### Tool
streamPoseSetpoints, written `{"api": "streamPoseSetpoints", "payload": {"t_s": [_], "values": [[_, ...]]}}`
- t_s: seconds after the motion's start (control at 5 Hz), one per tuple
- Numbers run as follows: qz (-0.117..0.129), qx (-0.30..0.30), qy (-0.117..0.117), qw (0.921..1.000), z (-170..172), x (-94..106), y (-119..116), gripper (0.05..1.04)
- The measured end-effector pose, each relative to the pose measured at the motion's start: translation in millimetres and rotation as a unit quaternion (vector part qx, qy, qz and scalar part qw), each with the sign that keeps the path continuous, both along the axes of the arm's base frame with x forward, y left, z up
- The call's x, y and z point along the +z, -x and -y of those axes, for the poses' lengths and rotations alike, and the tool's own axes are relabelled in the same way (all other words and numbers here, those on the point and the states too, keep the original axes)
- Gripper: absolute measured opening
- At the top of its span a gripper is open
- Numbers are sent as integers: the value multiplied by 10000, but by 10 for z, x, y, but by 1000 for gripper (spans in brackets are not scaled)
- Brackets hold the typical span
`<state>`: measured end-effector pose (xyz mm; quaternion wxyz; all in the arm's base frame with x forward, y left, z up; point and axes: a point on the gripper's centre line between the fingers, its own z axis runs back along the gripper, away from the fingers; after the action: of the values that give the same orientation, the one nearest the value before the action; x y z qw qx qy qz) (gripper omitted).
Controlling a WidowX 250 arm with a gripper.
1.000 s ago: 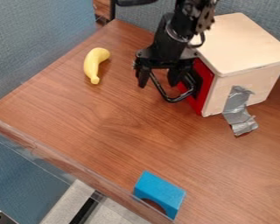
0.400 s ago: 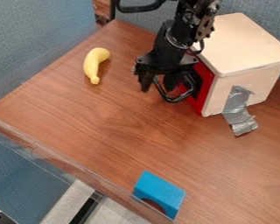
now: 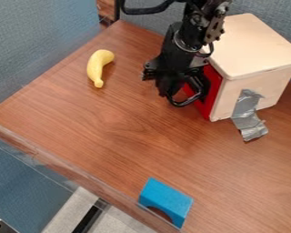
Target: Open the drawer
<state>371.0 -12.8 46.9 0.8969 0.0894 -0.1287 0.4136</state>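
Fingers [image 3: 166, 85] pinch narrowly, the black handle [image 3: 184, 104] between them, beside the red drawer front [image 3: 212, 93].

Robot arm [image 3: 175, 43], top ctr of frame, is blk all over, mostly matte w/ some greyish shine on edges. Upper part, nr top edge, looks chunky & angular, w/ small round screw heads or holes down its R side. Below, a smoother dk housing w/ a curved, shinier rim. Thick blk cable [image 3: 147, 10] bows L of arm along top edge; thinner blk cable [image 3: 210, 49] curves out on R side, lower down. Gripper [image 3: 164, 92] also blk, w/ wide knobbly body & small round fittings at L end.
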Motion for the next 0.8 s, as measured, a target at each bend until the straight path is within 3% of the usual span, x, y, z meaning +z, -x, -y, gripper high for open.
{"api": "streamPoseSetpoints", "payload": {"t_s": [0.2,0.8], "values": [[-18,22,-17,10000,-8,-16,17,85],[-101,164,-146,9997,-147,16,260,84]]}}
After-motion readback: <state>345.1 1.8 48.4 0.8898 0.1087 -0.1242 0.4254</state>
